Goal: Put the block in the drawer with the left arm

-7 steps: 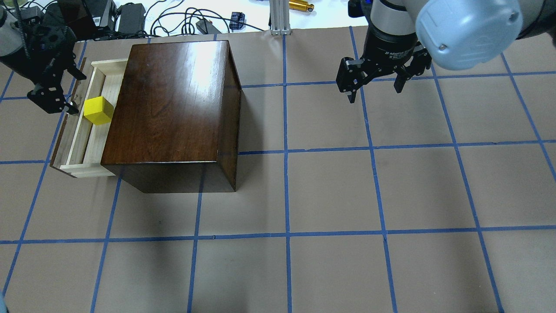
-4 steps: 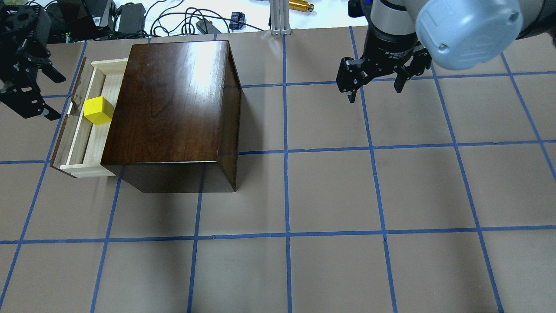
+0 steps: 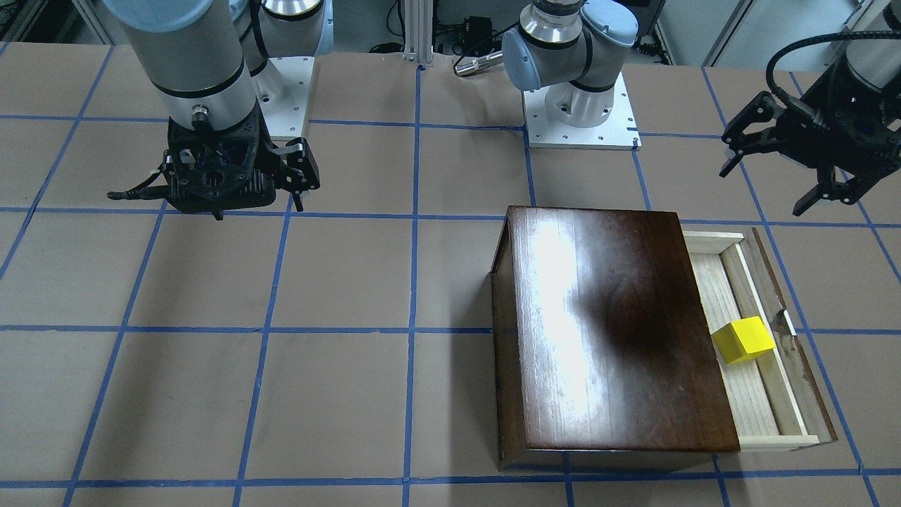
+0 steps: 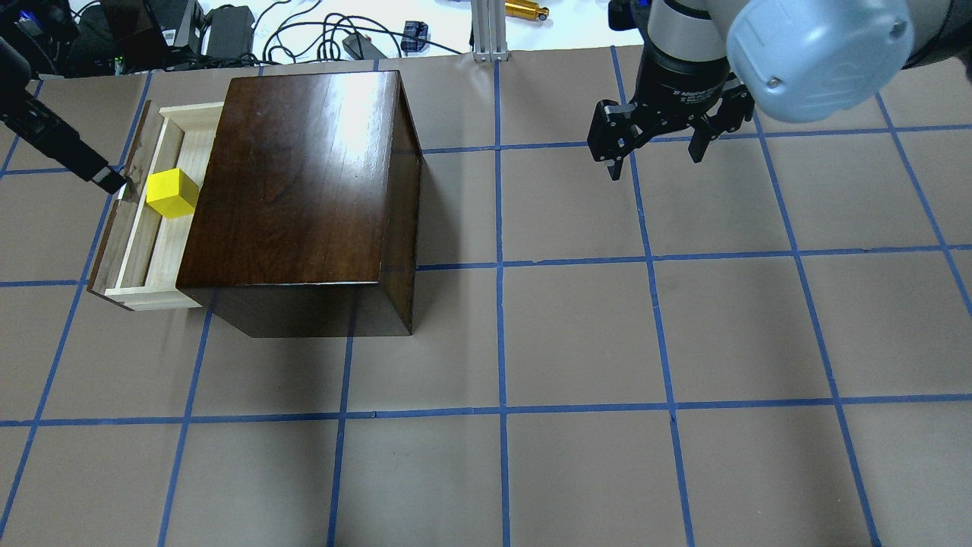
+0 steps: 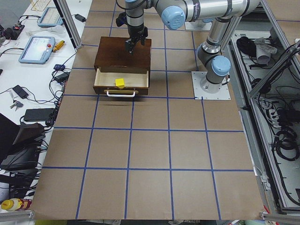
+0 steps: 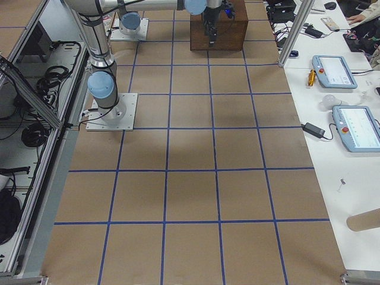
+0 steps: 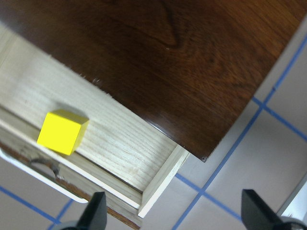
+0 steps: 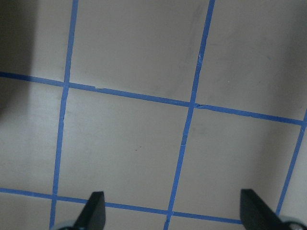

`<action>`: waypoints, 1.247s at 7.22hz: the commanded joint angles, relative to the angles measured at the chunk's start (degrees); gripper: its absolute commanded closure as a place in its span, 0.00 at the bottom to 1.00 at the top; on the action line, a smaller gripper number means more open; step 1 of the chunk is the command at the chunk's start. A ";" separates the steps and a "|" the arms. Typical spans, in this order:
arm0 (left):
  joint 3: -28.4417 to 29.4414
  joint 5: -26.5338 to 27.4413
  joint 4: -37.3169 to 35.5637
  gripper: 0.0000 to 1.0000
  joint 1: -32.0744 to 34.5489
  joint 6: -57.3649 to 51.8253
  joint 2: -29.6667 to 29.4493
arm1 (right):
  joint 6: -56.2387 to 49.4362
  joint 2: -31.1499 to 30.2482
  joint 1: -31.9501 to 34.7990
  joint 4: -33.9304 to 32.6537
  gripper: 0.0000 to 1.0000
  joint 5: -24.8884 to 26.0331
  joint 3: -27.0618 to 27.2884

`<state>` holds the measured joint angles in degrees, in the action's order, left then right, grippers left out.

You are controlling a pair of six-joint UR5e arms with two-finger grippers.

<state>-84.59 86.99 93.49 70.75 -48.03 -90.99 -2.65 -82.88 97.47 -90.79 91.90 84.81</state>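
Note:
The yellow block lies in the open drawer of the dark-brown box, near the drawer's front. It also shows in the front view and the left wrist view. My left gripper is open and empty. It hangs above the table beside the drawer, on the robot's side, apart from the block. In the overhead view only one of its fingers shows. My right gripper is open and empty, far from the box, over bare table.
The drawer's metal pull faces the table's left end. Cables, power adapters and a gold cylinder lie beyond the far edge. An aluminium post stands at the back. The arm bases sit on the robot's side.
My left gripper has drawn back and up from the drawer toward the view's left edge, open and empty. The block stays in the drawer. The right arm has not moved.

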 commanded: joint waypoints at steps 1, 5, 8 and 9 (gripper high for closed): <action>-0.75 0.55 -5.41 0.00 8.83 26.40 -0.76 | 0.01 0.00 0.00 0.00 0.00 -0.05 0.00; -0.93 0.38 -7.79 0.00 20.02 50.21 -2.43 | -0.08 0.00 0.00 0.00 0.00 0.04 0.00; -0.93 0.55 -7.88 0.00 20.57 50.23 -2.70 | 0.01 0.00 0.00 0.00 0.00 0.04 0.00; -0.93 0.47 -7.88 0.00 20.57 50.14 -2.61 | 0.01 0.00 0.00 0.00 0.00 0.04 0.00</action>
<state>-85.52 87.48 85.62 91.25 2.13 -93.66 -2.65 -82.88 97.47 -90.79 91.93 84.81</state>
